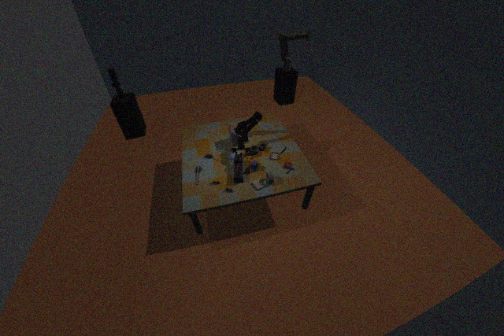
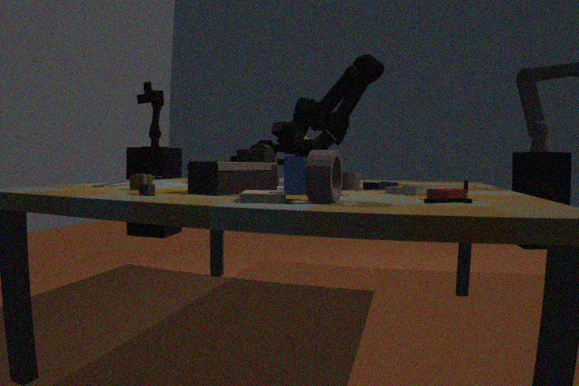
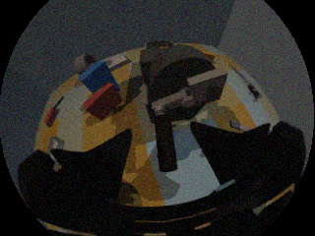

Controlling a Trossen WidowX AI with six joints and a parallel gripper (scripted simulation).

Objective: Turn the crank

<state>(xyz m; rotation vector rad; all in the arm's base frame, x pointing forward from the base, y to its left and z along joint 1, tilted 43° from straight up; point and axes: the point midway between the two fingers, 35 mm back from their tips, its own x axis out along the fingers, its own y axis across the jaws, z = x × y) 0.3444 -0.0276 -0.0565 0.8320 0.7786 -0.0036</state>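
Note:
The machine (image 1: 238, 171) (image 2: 245, 181) (image 3: 153, 74) is a dark, long body with a rounded housing. Its crank arm (image 3: 172, 101) crosses the near side of the housing in the wrist view. The dark cylindrical handle (image 3: 166, 145) sticks out from the arm toward my gripper. My gripper (image 3: 160, 128) is open, with one fingertip to each side of the handle in the wrist view and gaps showing on both sides. A small orange-red patch (image 3: 164, 46) shows at the far end of the machine. The pointer and brass marks cannot be made out clearly.
A blue block (image 2: 294, 176) (image 3: 98, 78) and a red block (image 3: 102, 101) stand left of the machine in the wrist view. A thick ring (image 2: 322, 176) stands near the front edge. A red object (image 2: 446, 193) lies farther right in the exterior view.

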